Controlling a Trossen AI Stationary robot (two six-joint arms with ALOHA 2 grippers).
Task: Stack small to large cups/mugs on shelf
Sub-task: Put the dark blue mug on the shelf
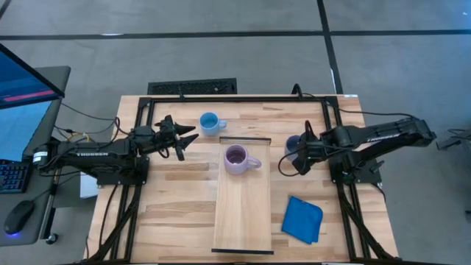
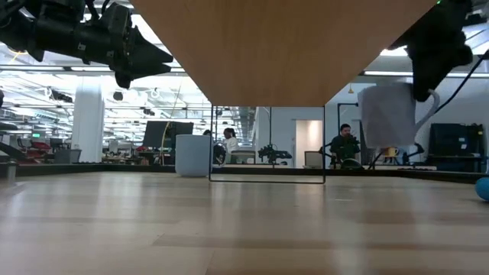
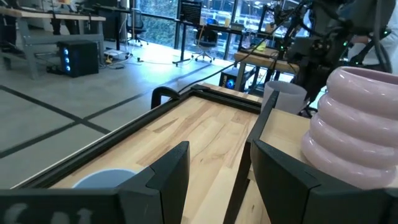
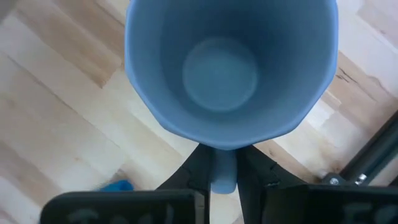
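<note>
The pale purple mug stands upright on the far end of the light-wood shelf; it also shows in the left wrist view. The bright light blue mug stands on the table just beyond the shelf's far left corner. My right gripper is shut on the grey-blue mug, right of the shelf and above the table. My left gripper is open and empty, in the air left of the light blue mug. My right gripper pinches the grey-blue mug's handle between its two fingers. It comes from above on the mug's right side. The mug hangs upright, mouth up, lifted clear of the table.
A folded blue cloth lies on the table near the front right, right of the shelf. A dark frame runs along the table's far edge and sides. The shelf's near part is bare.
</note>
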